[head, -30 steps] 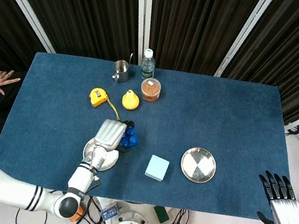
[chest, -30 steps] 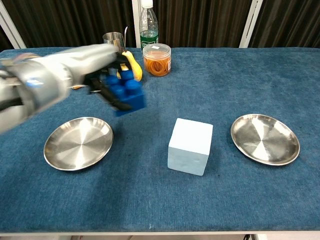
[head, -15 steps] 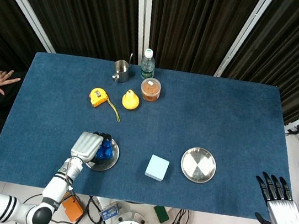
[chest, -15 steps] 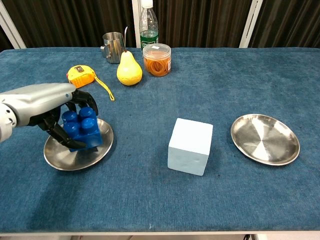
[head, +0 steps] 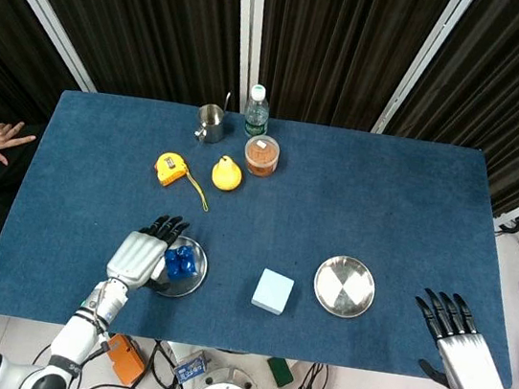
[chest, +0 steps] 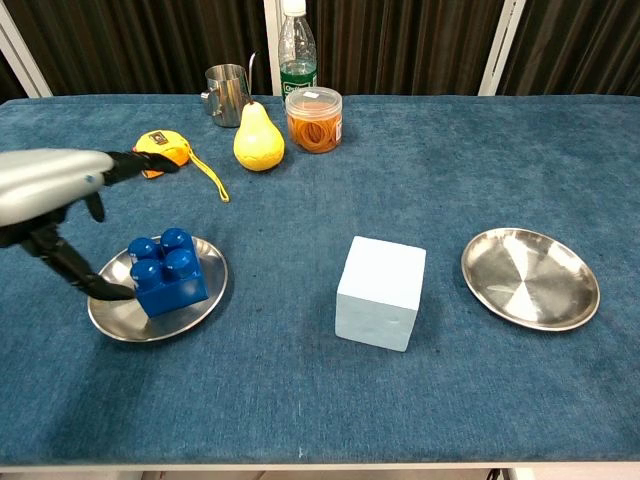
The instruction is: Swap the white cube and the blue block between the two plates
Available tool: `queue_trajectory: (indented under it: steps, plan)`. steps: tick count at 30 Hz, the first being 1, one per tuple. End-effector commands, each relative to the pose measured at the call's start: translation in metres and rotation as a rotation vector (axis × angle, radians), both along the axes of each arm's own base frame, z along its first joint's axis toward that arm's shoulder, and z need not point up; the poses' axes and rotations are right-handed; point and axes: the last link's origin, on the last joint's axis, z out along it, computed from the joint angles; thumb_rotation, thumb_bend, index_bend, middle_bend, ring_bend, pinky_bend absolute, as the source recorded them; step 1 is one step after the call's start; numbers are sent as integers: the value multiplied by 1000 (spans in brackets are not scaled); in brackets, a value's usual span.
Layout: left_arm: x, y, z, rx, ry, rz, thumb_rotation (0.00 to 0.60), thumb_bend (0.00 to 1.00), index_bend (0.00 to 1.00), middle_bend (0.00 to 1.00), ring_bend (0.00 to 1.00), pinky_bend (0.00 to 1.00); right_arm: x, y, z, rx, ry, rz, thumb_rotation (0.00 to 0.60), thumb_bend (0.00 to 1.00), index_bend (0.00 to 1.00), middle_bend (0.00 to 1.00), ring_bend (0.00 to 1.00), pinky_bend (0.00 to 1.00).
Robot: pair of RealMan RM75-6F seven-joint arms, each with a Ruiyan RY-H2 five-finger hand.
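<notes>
Release confirmed at the left plate point(chest: 110, 318): the blue block point(chest: 167, 271) sat upright on the metal, studs up, toward the plate's right half. Half a second earlier the left hand point(head: 139, 257) was wrapped around that block just above the plate; a second earlier it carried the block in the air near the pear. By this moment the fingers were spread and off the block, a thumb tip lying close to its left face in the chest view (touching or just clear, could not tell). From the head view the hand's back sat just beside the plate's left rim, fingers fanned out over its edge.

White cube point(chest: 381, 291) rested on the blue cloth point(chest: 420, 170) between the two plates, on neither, unmoved across all pictures. Right plate point(chest: 529, 277) held nothing. Right hand point(head: 457, 340) hovered over the table's near right corner, fingers spread, holding nothing; over the last second it had edged a little inward over the table.

Reading: one half of the swap looked finished, block delivered. The cube remained to be set on the right plate, and the right hand seemed the nearer one for that.

Bystanders along the far side, well apart from the work: steel mug point(chest: 228, 94), water bottle point(chest: 298, 47), jar of rubber bands point(chest: 314, 118), pear point(chest: 258, 139), yellow tape measure point(chest: 166, 150). None shifted.
</notes>
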Motion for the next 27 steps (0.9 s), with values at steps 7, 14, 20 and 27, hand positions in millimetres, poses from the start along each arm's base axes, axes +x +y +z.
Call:
queue_trajectory:
  steps: [7, 14, 20, 27]
  plan:
    - [-67, -51, 83, 225, 12, 15, 600, 0, 26, 18, 11, 298, 117, -76, -64, 250, -97, 164, 600, 269, 0, 0, 0, 0]
    - [-100, -52, 92, 236, -37, 100, 600, 0, 26, 18, 10, 273, 171, -97, -131, 384, -97, 147, 600, 246, 0, 0, 0, 0]
    - [-105, -52, 94, 236, -39, 104, 600, 0, 26, 18, 10, 273, 189, -97, -159, 401, -92, 136, 600, 246, 0, 0, 0, 0]
    - [-107, -53, 93, 232, -50, 110, 600, 0, 26, 18, 10, 273, 195, -104, -179, 435, -85, 103, 600, 246, 0, 0, 0, 0]
